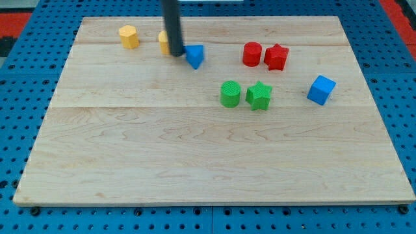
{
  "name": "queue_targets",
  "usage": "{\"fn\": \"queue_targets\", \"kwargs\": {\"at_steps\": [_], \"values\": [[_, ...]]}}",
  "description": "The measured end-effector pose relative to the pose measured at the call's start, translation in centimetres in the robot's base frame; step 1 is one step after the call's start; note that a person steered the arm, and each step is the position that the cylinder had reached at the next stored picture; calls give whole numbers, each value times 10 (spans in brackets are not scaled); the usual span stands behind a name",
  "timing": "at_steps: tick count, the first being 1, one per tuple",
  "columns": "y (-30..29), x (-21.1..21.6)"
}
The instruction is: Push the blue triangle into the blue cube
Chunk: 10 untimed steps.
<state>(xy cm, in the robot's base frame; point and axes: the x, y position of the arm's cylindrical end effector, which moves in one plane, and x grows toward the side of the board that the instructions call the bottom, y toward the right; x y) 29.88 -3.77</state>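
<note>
Up top, your tip touches blue triangle's left side; no claw fitted. Contact step: next push right-down toward blue cube.

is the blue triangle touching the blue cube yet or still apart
Apart. The blue triangle sits near the view's top, beside my tip; the blue cube lies far to the view's right, red and green blocks between them.

A: From where does the single camera look?

B: From above and in front, tilted down at the desk. The whole board fits in the frame.

A: Is it near?

B: At middle distance; only the blue pegboard borders it.
</note>
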Motion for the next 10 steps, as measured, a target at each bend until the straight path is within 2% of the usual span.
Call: {"fn": "queue_targets", "kwargs": {"at_steps": [3, 4, 6, 7, 8, 9, 10], "values": [[121, 64], [124, 87], [123, 103], [123, 132], [138, 136], [198, 119], [110, 110]]}}
